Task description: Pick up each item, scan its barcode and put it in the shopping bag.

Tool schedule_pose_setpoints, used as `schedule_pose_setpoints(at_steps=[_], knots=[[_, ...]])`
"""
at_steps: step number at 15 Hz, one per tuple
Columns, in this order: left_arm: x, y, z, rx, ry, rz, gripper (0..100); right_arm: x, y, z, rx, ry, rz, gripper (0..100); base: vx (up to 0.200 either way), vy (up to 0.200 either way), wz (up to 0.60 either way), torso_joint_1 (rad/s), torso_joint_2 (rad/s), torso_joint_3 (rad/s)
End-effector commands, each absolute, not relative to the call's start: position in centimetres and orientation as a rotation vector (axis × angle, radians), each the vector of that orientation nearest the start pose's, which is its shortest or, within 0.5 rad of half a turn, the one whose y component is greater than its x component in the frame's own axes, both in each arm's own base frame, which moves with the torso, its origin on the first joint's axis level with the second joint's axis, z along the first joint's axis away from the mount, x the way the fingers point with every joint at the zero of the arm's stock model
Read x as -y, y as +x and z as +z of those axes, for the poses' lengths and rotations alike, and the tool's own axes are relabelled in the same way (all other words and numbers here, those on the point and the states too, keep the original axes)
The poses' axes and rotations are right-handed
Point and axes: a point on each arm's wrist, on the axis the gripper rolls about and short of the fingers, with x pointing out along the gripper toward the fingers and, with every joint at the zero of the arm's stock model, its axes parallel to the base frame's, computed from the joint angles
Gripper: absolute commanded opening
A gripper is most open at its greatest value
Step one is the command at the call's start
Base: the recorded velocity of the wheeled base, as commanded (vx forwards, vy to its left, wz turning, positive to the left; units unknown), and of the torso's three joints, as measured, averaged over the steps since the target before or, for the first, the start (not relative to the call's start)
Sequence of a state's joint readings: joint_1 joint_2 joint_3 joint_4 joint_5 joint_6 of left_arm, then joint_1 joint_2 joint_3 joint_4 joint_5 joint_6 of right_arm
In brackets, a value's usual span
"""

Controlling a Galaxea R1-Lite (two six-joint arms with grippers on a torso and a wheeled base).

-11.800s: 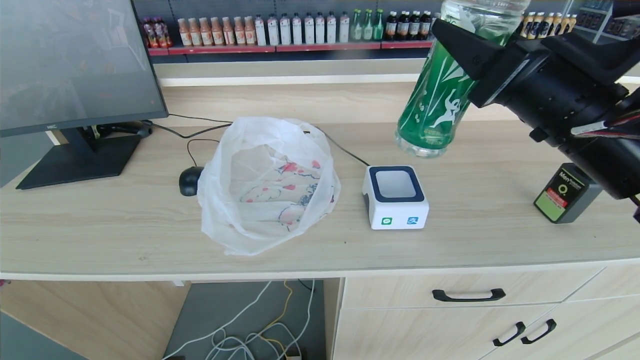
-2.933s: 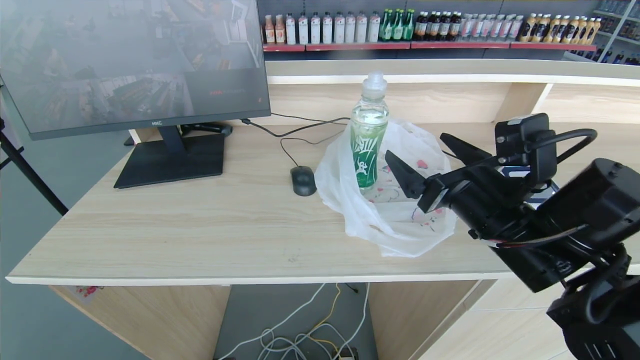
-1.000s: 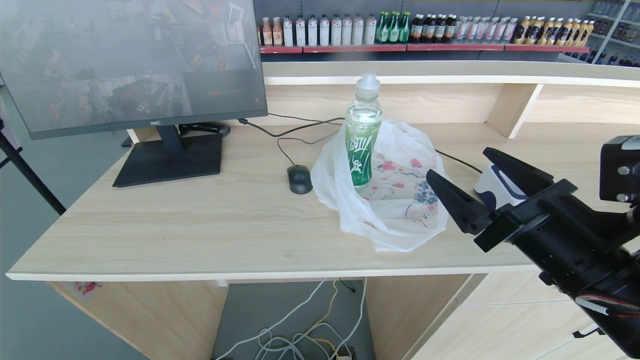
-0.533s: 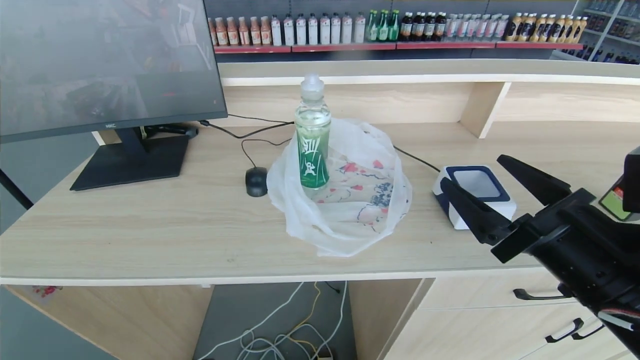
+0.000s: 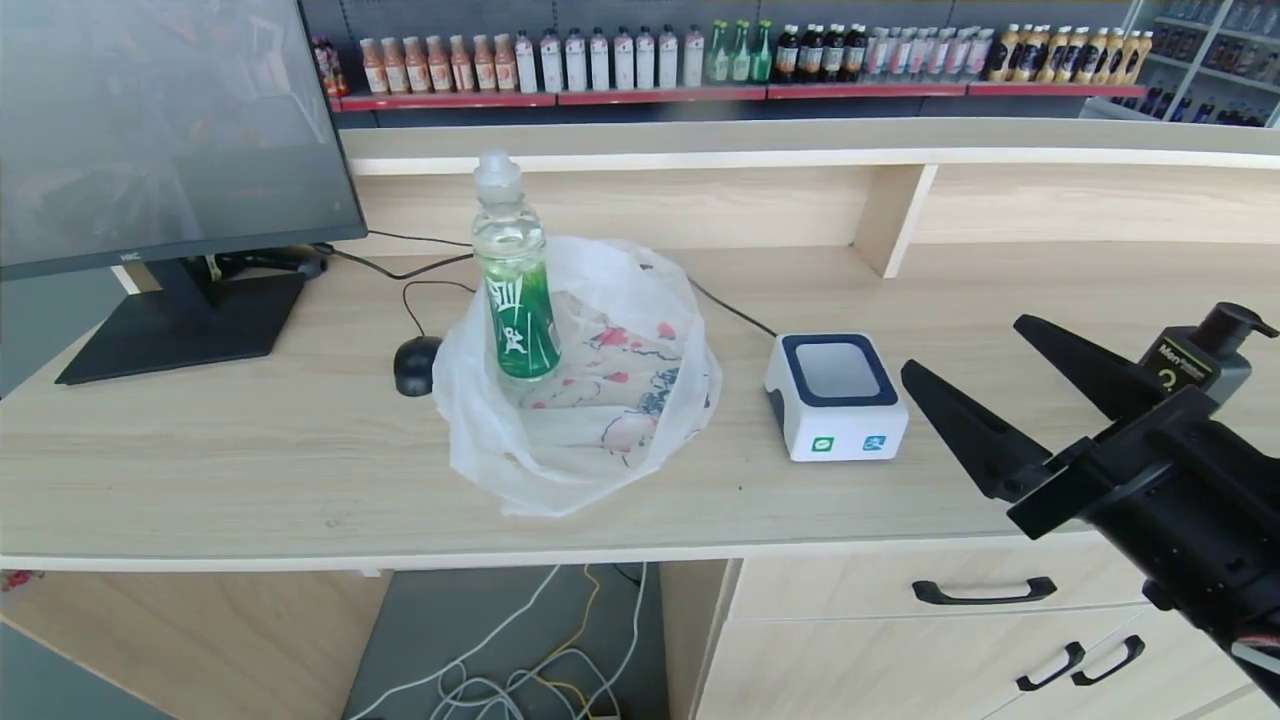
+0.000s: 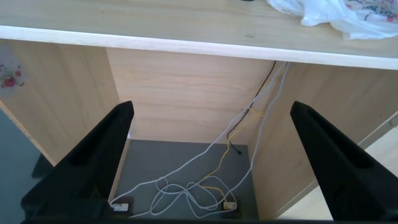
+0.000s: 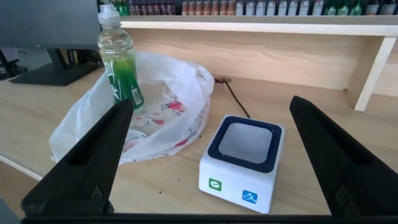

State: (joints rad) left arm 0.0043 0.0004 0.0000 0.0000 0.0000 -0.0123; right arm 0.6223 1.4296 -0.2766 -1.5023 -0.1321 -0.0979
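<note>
Your right gripper (image 5: 962, 345) hangs over the worktop's (image 5: 250, 450) front right edge. Its jaws are spread wide with nothing in them, and they point toward the scanner (image 5: 835, 395).

Your left gripper (image 6: 211, 109) is in front of the worktop, a little above its height, jaws also wide and empty. It faces the leg space, where loose cables (image 6: 205, 186) lie on the floor.

The bottle (image 5: 512, 290) stands upright inside the bag (image 5: 590, 440), on the bag's monitor side, with its neck and cap above the rim. The bag sits open on the worktop between the mouse (image 5: 415, 365) and the scanner, touching or nearly touching the mouse.

The pump bottle (image 5: 1195, 365) is on the worktop at far right, outside the bag and well apart from it. In the head view the right gripper's outer finger partly covers it.

In the way:
- The scanner sits between the right gripper and the bag.
- The scanner's cable (image 5: 730, 310) runs back along the bag's far side.
- The monitor (image 5: 150, 120) and its stand take up the far left.
- A raised back ledge with an upright divider (image 5: 895, 215) sits behind the scanner.
- Drawers (image 5: 985, 592) are under the worktop's right half.
</note>
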Motion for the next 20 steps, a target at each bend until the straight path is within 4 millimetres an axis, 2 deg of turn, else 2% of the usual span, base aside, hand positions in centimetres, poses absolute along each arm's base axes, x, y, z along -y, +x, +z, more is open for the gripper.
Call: schedule_pose_setpoints(at_steps=[1, 20], knots=[[0.0, -2.3, 7.5, 0.0, -0.012, 0.005, 100, -11.4, 16.4, 20.1, 0.339, 0.03, 0.47, 100, 0.0, -0.2, 0.0, 0.007, 0.01, 0.002], [0.0, -2.3, 7.5, 0.0, -0.014, 0.005, 100, -11.2, 16.4, 18.1, 0.258, -0.01, 0.463, 100, 0.0, -0.2, 0.0, 0.002, 0.0, 0.002]])
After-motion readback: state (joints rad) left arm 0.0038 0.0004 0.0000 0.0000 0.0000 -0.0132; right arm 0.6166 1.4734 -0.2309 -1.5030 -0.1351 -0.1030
